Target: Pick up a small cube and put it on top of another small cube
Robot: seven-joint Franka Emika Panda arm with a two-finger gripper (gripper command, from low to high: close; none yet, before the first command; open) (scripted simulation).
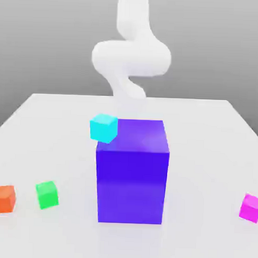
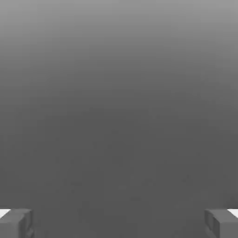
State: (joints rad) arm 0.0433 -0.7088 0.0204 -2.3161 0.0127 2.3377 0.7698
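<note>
The small magenta cube (image 1: 250,207) rests on the white table (image 1: 204,128) at the exterior view's far right, near the front. A small cyan cube (image 1: 104,127) sits by the upper left corner of the big blue-purple cube (image 1: 132,170). The white arm (image 1: 131,58) rises behind the big cube, far from the magenta cube. In the hand view my gripper (image 2: 119,223) is open, its grey fingertips (image 2: 16,223) wide apart with nothing between them, facing a plain grey background.
A small green cube (image 1: 47,195) and a small orange cube (image 1: 3,198) lie at the front on the exterior view's left. The big blue-purple cube stands tall in the middle of the table, between the arm and the front edge.
</note>
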